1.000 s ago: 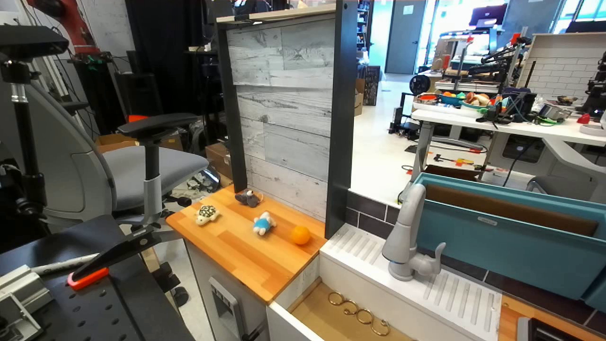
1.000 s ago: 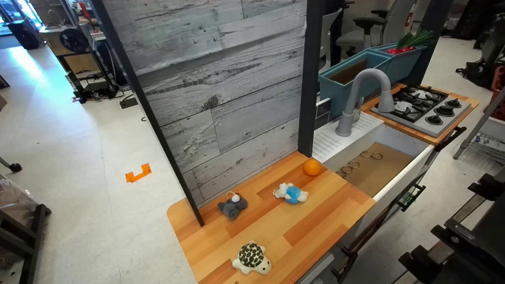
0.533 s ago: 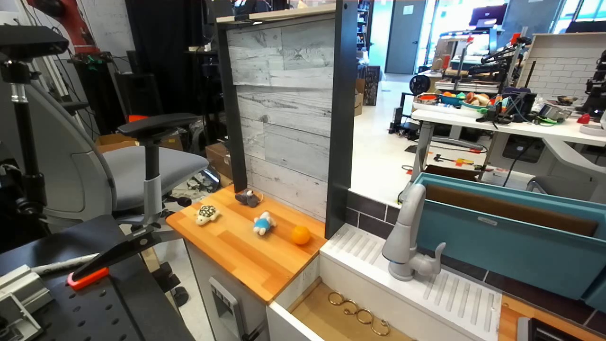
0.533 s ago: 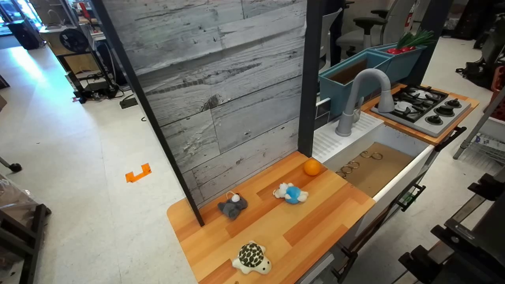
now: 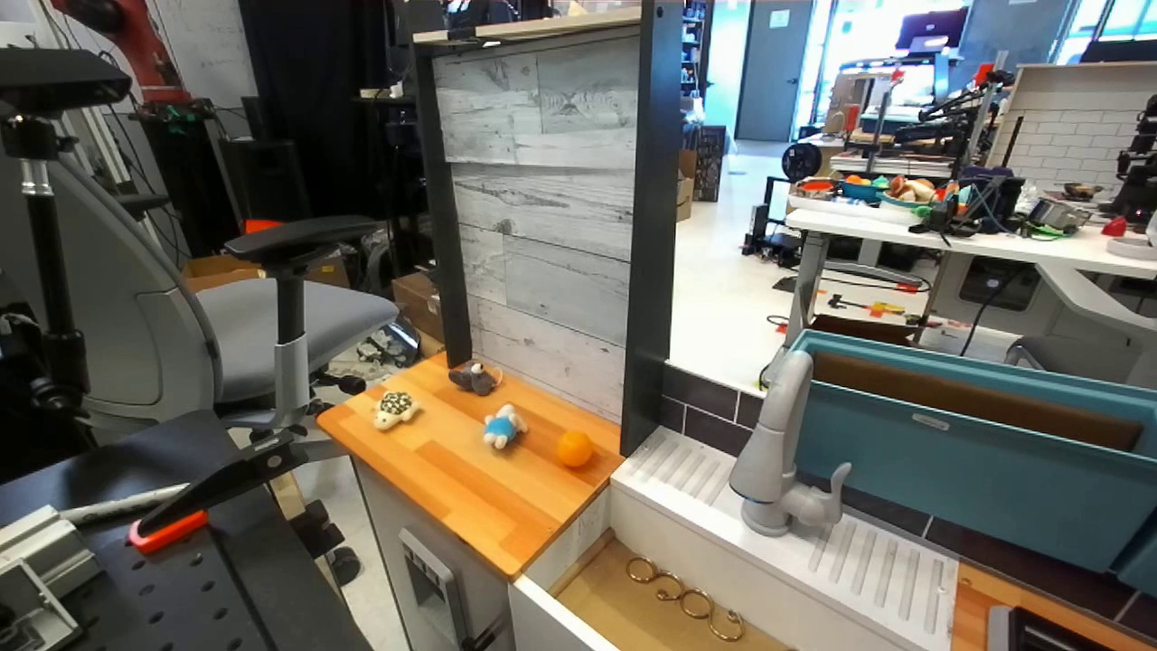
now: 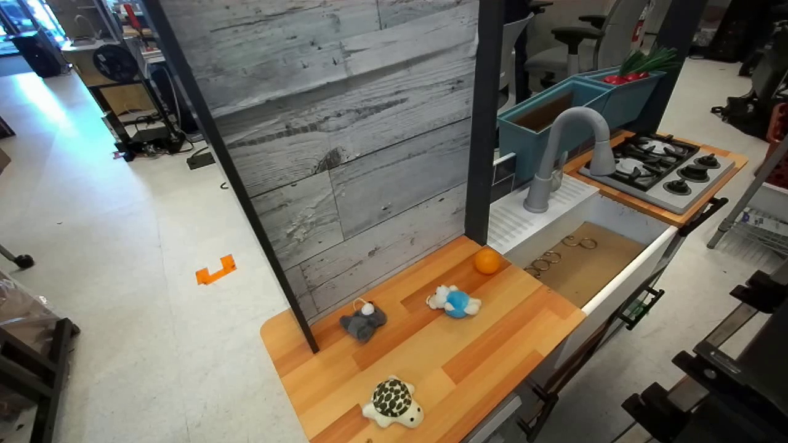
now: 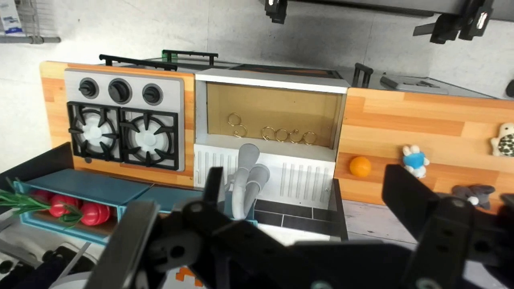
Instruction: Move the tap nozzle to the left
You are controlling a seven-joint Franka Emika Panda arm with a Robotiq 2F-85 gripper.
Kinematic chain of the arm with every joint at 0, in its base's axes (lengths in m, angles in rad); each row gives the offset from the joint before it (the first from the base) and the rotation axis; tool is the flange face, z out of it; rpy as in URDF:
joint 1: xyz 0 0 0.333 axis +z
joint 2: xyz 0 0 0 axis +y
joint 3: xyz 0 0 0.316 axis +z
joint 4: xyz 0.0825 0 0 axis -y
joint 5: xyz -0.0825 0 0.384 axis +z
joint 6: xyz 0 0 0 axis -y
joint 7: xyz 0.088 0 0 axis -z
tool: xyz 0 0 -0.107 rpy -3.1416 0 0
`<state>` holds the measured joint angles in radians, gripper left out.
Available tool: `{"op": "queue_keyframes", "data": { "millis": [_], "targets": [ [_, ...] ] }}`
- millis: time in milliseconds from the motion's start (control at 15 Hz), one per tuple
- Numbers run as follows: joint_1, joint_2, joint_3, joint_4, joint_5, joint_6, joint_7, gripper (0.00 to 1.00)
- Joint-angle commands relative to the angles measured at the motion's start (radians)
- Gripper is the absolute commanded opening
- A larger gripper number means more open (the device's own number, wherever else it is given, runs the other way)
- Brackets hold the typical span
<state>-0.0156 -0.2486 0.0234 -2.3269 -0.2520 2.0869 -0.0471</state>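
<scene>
The tool (image 7: 302, 173) stands wide in the wrist view, its two fingers far apart with nothing held between them. The tap nozzle (image 7: 241, 180) shows in that gap, nearer the finger on the side of the stove (image 7: 124, 120), but beyond the fingertips; neither exterior view shows the tool near it. Its mouth points toward the sink (image 7: 273, 100), which lies past it from the tool.

I judge the tap stiff, hard and fixed at its base, so under the tool it should swing lightly rather than lift. Its smooth matte skin may slip; a hold or push on the curve toward the mouth should turn it better than one low on the base, and keeps the tool off the side lever (image 5: 836, 495).

Under the tap, ahead of the tool, is a white ribbed board (image 7: 305, 180); farther out, gold rings (image 5: 681, 600) lie in the sink. The blue-green planter (image 5: 949, 479) sits close behind the tap, so the tool has little spare room there. In an exterior view a dark post (image 5: 651, 271) rises between the board and the wooden desk (image 7: 401, 116), which spreads out on the side of the tool's other finger and carries an orange (image 7: 360, 166), a toy rabbit (image 7: 414, 161), a small grey toy (image 7: 480, 194) and a toy turtle (image 7: 506, 145).
</scene>
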Motion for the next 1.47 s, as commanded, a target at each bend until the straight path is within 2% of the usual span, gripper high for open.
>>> {"op": "queue_keyframes", "data": {
  "millis": [0,267,600,933,1200,1400],
  "targets": [
    [-0.009,0.16,-0.02,0.073,0.006,0.02,0.007,1.0],
    [-0.015,0.321,-0.047,0.122,0.042,0.042,0.018,1.0],
    [-0.026,0.513,-0.08,0.169,0.031,0.222,0.032,1.0],
    [-0.019,0.69,-0.128,0.193,0.003,0.505,0.117,1.0],
    [0.015,0.784,-0.202,0.176,-0.024,0.753,0.179,1.0],
    [0.043,0.849,-0.246,0.187,-0.006,0.846,0.179,1.0]
  ]
}}
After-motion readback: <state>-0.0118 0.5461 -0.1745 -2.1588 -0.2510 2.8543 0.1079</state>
